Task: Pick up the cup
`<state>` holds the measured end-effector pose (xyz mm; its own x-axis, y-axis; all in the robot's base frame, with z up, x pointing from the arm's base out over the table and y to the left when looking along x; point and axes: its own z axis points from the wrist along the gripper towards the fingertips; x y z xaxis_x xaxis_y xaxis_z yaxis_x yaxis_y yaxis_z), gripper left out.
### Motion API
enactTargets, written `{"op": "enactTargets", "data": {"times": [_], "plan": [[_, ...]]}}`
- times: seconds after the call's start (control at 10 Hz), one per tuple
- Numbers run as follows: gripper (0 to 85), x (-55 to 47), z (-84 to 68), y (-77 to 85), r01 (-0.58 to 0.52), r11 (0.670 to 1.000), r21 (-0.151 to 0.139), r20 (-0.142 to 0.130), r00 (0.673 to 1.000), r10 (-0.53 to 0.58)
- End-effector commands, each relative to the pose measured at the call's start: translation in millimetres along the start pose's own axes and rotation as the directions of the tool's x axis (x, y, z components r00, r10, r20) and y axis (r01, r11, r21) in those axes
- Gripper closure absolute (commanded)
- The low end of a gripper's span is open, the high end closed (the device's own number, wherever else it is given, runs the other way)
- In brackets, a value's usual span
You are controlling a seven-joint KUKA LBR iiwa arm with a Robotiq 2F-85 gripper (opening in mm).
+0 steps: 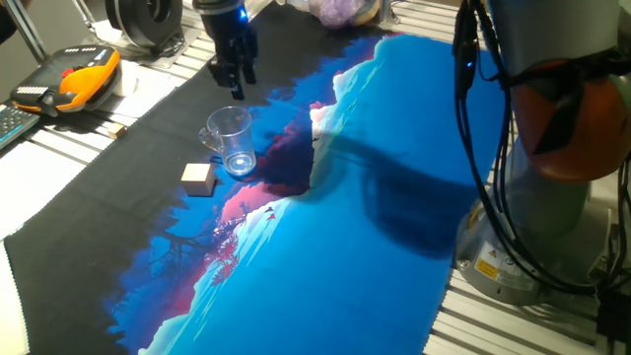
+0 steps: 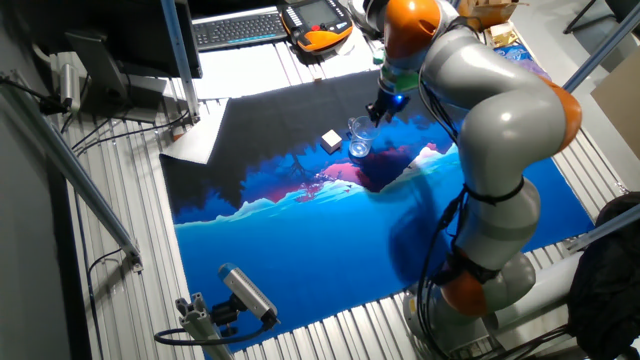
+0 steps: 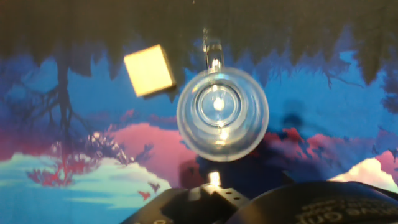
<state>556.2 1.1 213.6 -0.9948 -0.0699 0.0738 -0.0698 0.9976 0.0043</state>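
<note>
Gripper (image 1: 235, 81) above the cup (image 1: 232, 140)

The cup stands upright on the printed mat (image 1: 394, 197), a wooden block (image 1: 198, 177) just beside it; the jaws hang empty, slightly parted.

The arm (image 2: 500, 110) has rounded silver-grey shells with orange rings at its joints. Black cables (image 1: 483, 148) hang alongside its lower part, and a yellow warning label (image 1: 486, 266) sits near the base. The gripper (image 1: 233, 74) is black, with a blue light above it.
</note>
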Motion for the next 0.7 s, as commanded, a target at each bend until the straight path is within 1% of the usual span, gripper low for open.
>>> {"op": "enactTargets", "data": {"times": [0.0,0.1,0.2,0.3,0.4,0.5,0.6], "plan": [[68.0,-6.7,4.3,-1.7,-0.004,1.0,0.005,0.011,1.0,0.004],[68.0,-12.7,10.1,-5.2,-0.007,1.0,0.009,0.028,1.0,0.007],[68.0,-16.6,15.0,-9.1,-0.007,1.0,0.001,0.03,1.0,0.007],[68.0,-19.2,19.5,-11.6,-0.012,1.0,-0.014,0.031,0.999,0.012],[51.0,-22.7,25.3,-13.5,-0.008,1.0,-0.025,0.03,1.0,0.008],[51.0,-26.0,29.7,-12.1,-0.013,0.999,-0.03,0.03,0.999,0.014],[51.0,-28.0,32.5,-10.0,-0.025,0.999,-0.025,0.046,0.999,0.026]]}}
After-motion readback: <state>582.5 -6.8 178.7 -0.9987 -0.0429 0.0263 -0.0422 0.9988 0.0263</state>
